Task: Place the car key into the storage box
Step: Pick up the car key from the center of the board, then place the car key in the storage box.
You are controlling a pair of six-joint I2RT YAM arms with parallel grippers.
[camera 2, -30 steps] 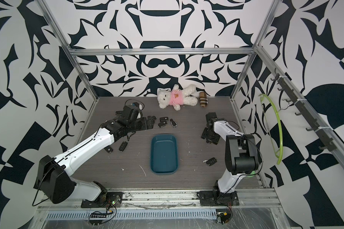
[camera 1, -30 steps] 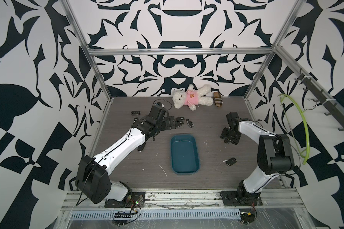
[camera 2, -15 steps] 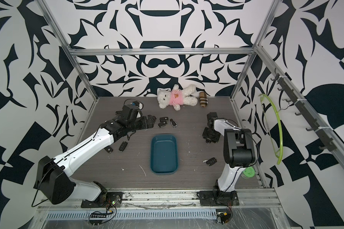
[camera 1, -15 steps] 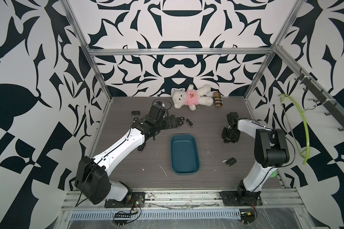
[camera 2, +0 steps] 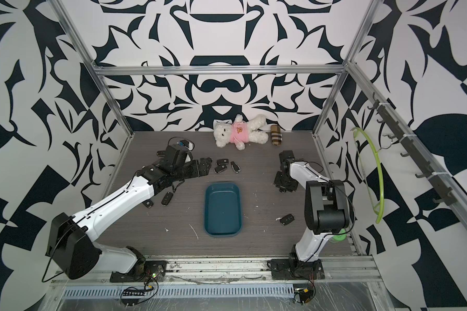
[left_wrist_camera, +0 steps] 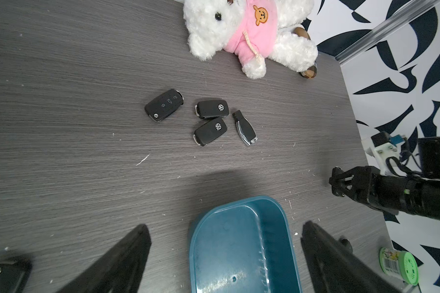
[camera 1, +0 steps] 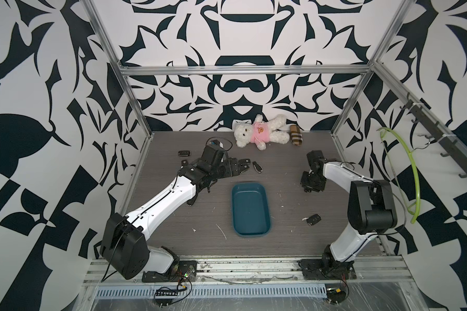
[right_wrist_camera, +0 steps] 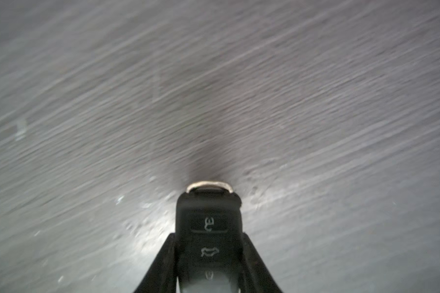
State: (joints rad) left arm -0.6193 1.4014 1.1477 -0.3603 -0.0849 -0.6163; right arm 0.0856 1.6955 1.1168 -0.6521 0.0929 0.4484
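Centrally, in both top views, we see the box (camera 1: 250,210); the right gripper (camera 1: 311,185) hangs mid-right, apart from it. Left wrist: left gripper (left_wrist_camera: 225,228) spread wide. Right wrist: key (right_wrist_camera: 208,228) pinched in the right gripper (buttons facing us).

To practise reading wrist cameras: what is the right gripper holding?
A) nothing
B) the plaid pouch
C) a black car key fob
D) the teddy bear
C: in the right wrist view, the right gripper clamps a black car key fob from both sides, its button icons showing.
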